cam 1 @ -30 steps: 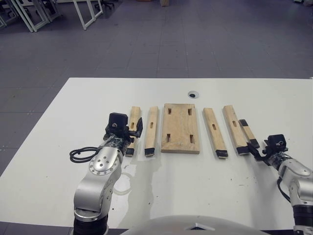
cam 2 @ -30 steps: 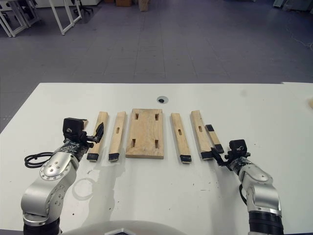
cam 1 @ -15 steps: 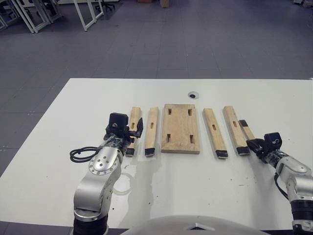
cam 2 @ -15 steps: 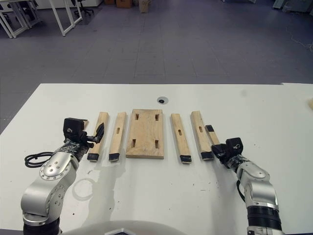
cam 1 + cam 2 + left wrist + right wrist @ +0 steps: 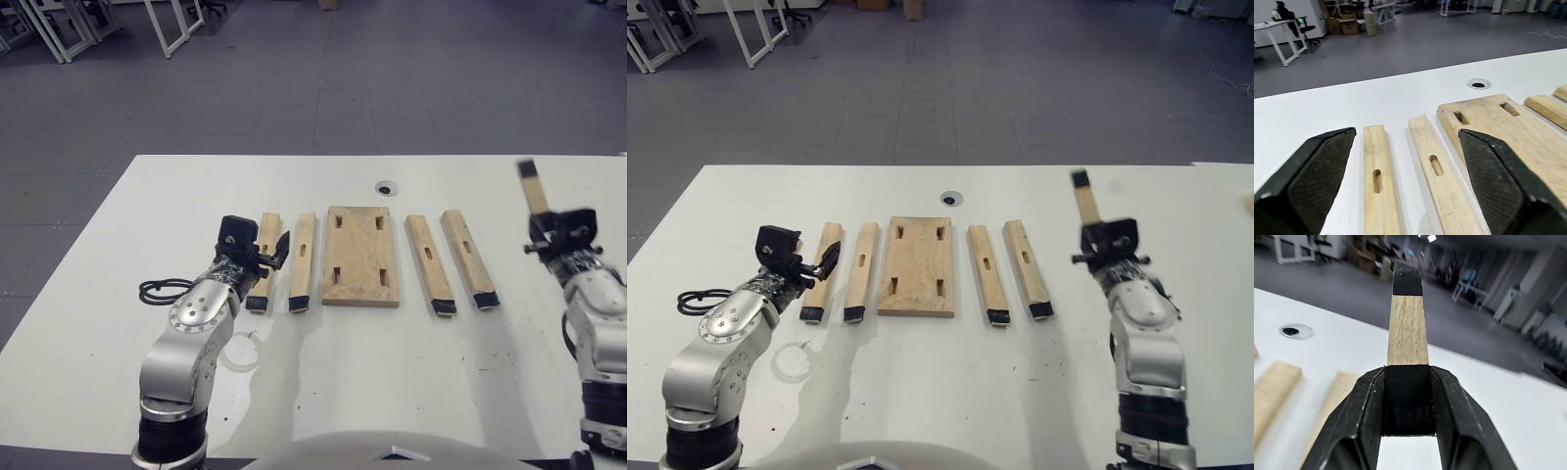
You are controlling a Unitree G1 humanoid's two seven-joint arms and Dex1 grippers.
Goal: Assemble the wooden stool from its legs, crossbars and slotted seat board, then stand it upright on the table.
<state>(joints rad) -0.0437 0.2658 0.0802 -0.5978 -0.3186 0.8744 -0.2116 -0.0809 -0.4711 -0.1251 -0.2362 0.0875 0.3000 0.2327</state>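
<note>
Right gripper (image 5: 1406, 376) is shut tight on a crossbar (image 5: 1408, 323). It is a narrow wooden stick with a black tip, clamped by its near end and held nearly level, well above the table (image 5: 118, 323) at its right side. The far black tip points mostly away from me.

Left gripper (image 5: 1406, 137) is spread wide and holds nothing. Its fingers (image 5: 1322, 171) hover over the leftmost leg (image 5: 269, 227). In the wrist camera both that leg and the second leg (image 5: 304, 257) lie in the gap between the two pads. From the head camera the gripper looks over the leg's middle, and it does not touch the wood.

Around them, the seat board (image 5: 361, 255) lies flat in the middle of the table, just beside the second leg on its left. The third leg (image 5: 429, 259) and fourth leg (image 5: 467, 257) lie on its right, well clear of the raised crossbar.

My count is four legs, each with one slot and a black cap at the near end. There is one seat board with four slots, and one crossbar in the grip.

A round cable hole (image 5: 387, 187) sits in the table beyond the board. A black cable (image 5: 162, 290) loops beside the left arm, and a pale ring (image 5: 792, 362) lies nearer me.
</note>
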